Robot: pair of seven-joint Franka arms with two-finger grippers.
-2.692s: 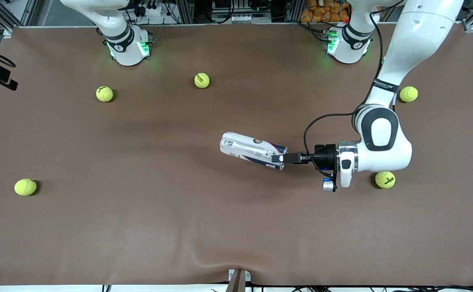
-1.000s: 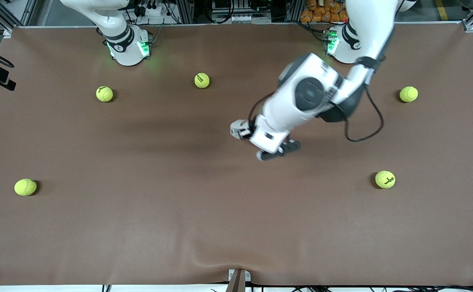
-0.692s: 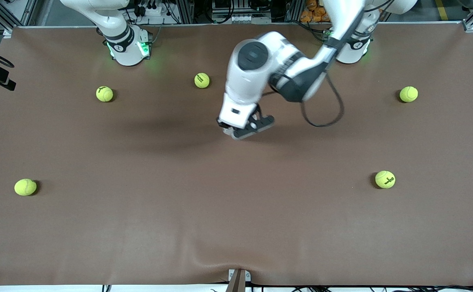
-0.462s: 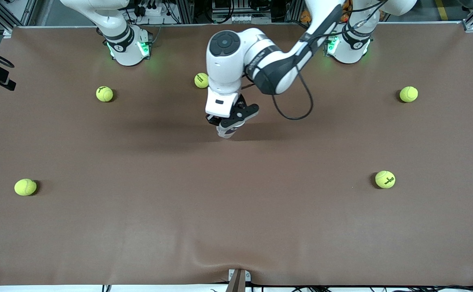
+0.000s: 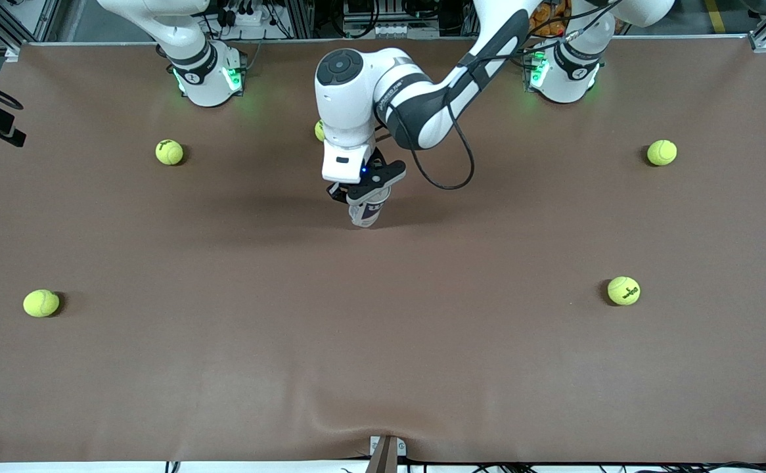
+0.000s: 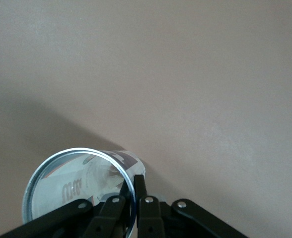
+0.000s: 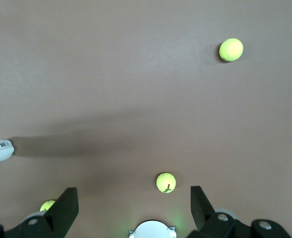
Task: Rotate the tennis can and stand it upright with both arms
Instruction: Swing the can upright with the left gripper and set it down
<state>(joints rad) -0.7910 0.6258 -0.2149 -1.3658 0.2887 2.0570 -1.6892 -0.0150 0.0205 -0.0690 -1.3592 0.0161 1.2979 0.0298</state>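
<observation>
The tennis can (image 5: 366, 214) stands about upright in the middle of the table, open metal rim up. My left gripper (image 5: 364, 196) points down over it, shut on the rim. The left wrist view shows the tennis can (image 6: 71, 191) from above, with the left gripper (image 6: 135, 187) pinching its wall, one finger inside and one outside. Whether the can's base touches the table I cannot tell. My right gripper (image 7: 134, 210) is open and empty, held high above the table near the right arm's base (image 5: 207, 77); it waits there.
Several tennis balls lie about: one (image 5: 169, 152) near the right arm's base, one (image 5: 318, 130) half hidden by the left arm, one (image 5: 661, 152) and one (image 5: 623, 290) toward the left arm's end, one (image 5: 41, 303) toward the right arm's end.
The left arm has swung the can down from being held level in the air near the table's middle. Its wrist has turned to point down, bringing the can upright. The right arm has not moved.
</observation>
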